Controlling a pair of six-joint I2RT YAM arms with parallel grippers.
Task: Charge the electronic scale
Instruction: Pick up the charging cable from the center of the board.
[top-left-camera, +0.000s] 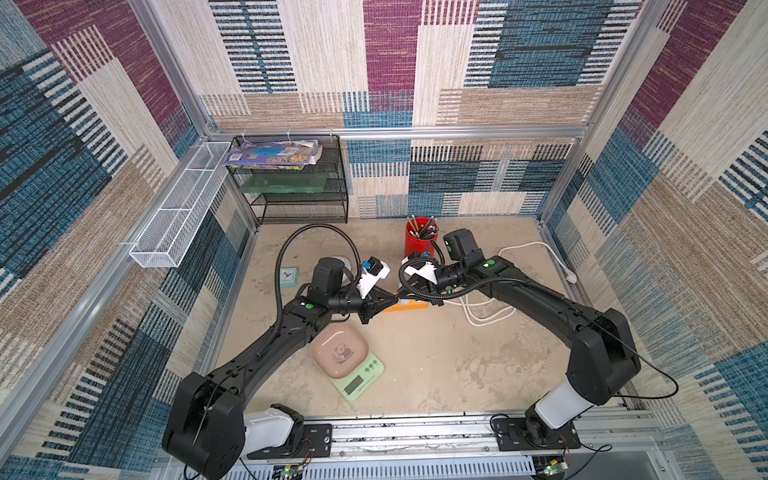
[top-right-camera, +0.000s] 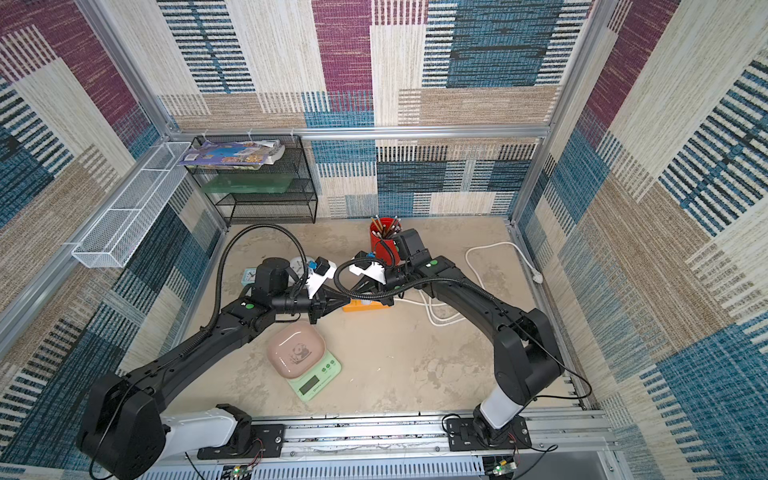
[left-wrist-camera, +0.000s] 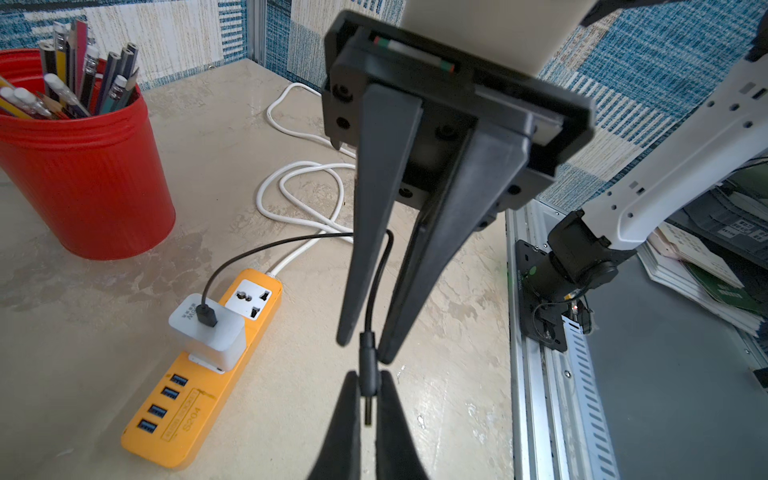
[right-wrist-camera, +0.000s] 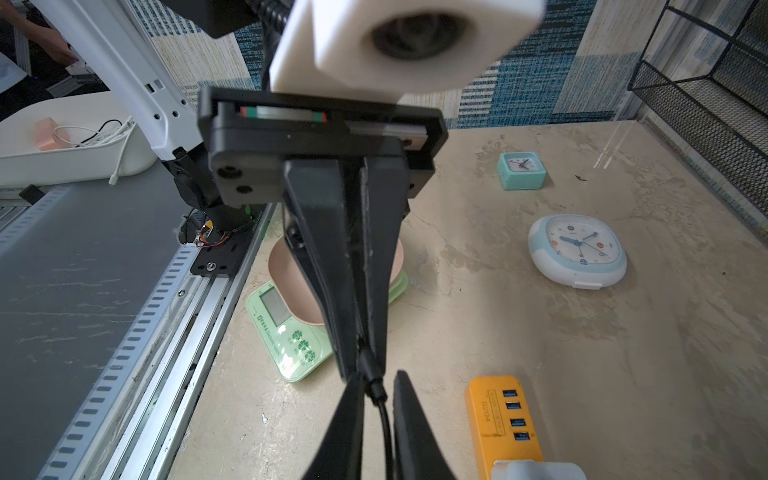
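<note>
Both grippers meet tip to tip high above the orange power strip (left-wrist-camera: 187, 415). Our left gripper (left-wrist-camera: 368, 376) is clenched on the small plug (left-wrist-camera: 368, 357) of a black cable (left-wrist-camera: 257, 249), whose other end sits in a white charger (left-wrist-camera: 208, 332) on the power strip. Our right gripper (right-wrist-camera: 379, 376) has its fingers parted, and the cable runs loosely between them. The scale (top-left-camera: 359, 382), with a pink bowl (top-left-camera: 338, 351) on top, stands apart from the power strip, toward our arms' bases.

Bare table (top-left-camera: 457, 365) right of the scale (top-left-camera: 365, 374) — strip (top-left-camera: 409, 306), cord (left-wrist-camera: 293, 257) and pencil cup (top-left-camera: 419, 243) crowd behind, left arm (top-left-camera: 257, 353) alongside.
</note>
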